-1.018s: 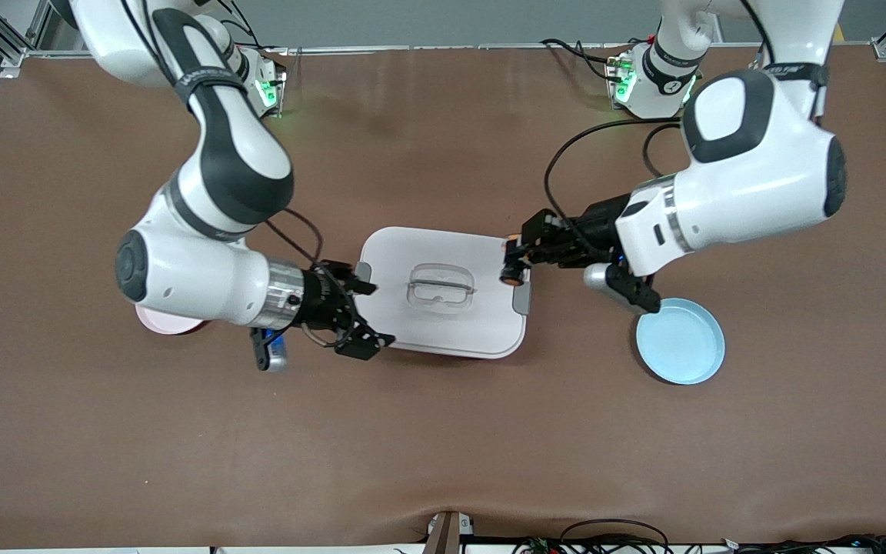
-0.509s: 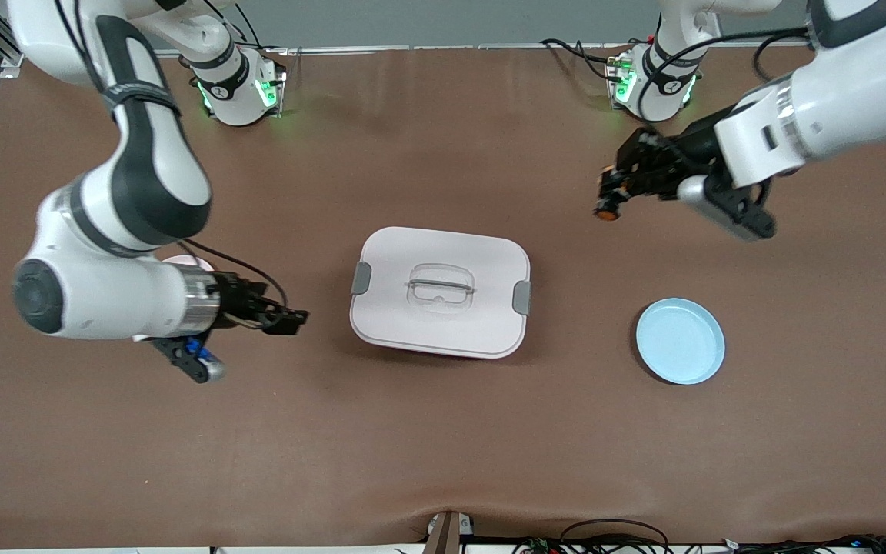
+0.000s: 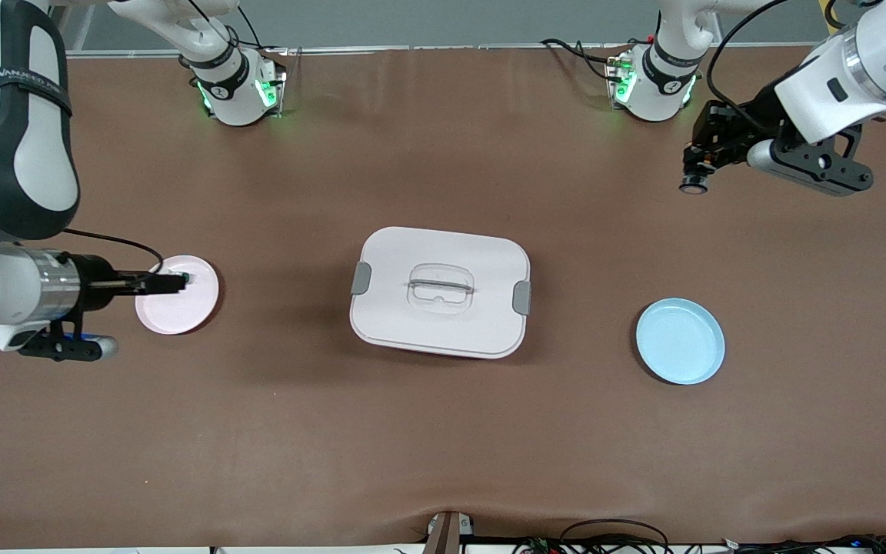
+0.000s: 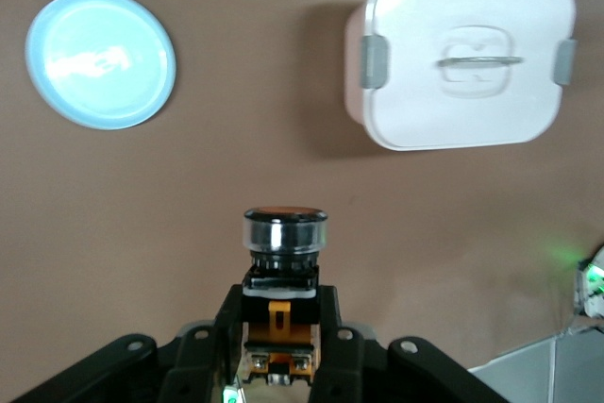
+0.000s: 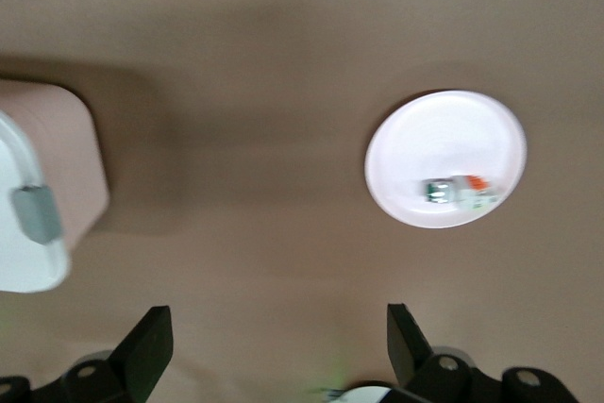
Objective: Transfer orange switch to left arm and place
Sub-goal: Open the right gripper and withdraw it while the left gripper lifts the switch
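Grip on the orange switch (image 4: pixel 285 233) is holding: the left gripper (image 3: pixel 695 178) is clamping its black body, cap pointing outward, high over bare table near the left arm's base. The box (image 3: pixel 441 291) is sitting well off toward the table's middle from that gripper, the blue plate (image 3: pixel 680 341) off nearer the front camera. The right gripper (image 3: pixel 170 283), fingers (image 5: pixel 143 346) standing wide and carrying nothing, is hovering over the pink plate (image 3: pixel 176 304), where a green-capped switch (image 5: pixel 458 191) is lying. The handover looks to be done, with the two arms far apart. Next, the left gripper likely needs to be placing the switch, the right one staying clear and empty.
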